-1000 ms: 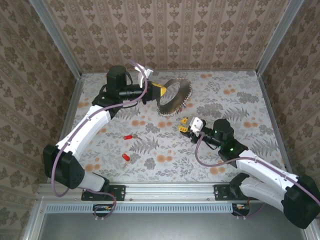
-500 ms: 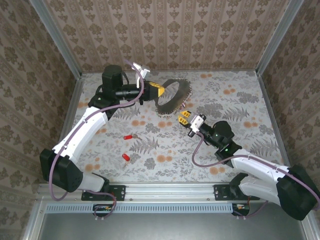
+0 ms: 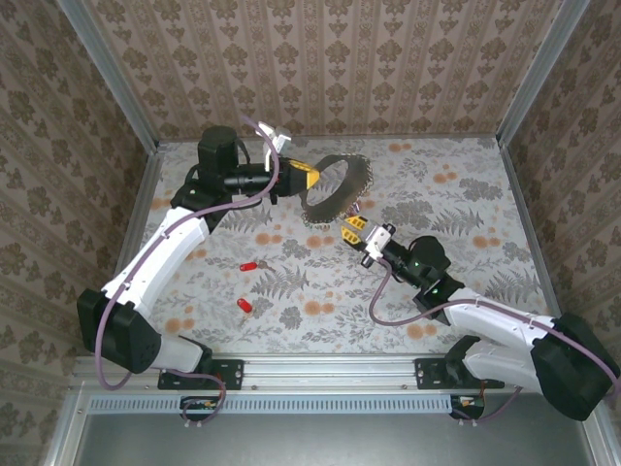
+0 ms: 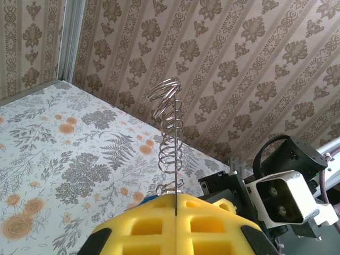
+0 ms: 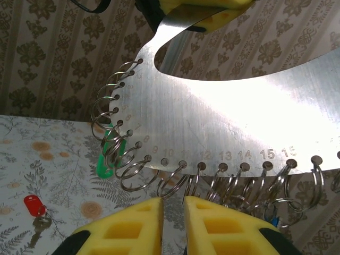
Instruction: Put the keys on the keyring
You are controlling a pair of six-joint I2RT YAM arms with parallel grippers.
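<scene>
The keyring [image 3: 342, 187] is a curved metal plate with numbered holes and several split rings along its rim. My left gripper [image 3: 309, 178] is shut on the plate's edge, which stands as a thin line between the yellow pads [image 4: 212, 223]; the rings [image 4: 169, 133] rise above my left gripper [image 4: 175, 204]. My right gripper [image 3: 351, 226] sits just below the plate [image 5: 234, 101], and in the right wrist view the right gripper [image 5: 172, 204] has a narrow empty gap between its jaws. A green key [image 5: 109, 156] hangs on a ring. Two red keys [image 3: 248, 265] [image 3: 244, 306] lie on the table.
One red key [image 5: 33, 204] lies on the flowered table at the lower left in the right wrist view. Papered walls [image 3: 320, 58] close the back and both sides. A metal rail [image 3: 320, 369] runs along the near edge.
My right gripper has moved slightly up and toward the back wall, close under the plate's ring edge. The left arm lifted the plate slightly and has held still since.
</scene>
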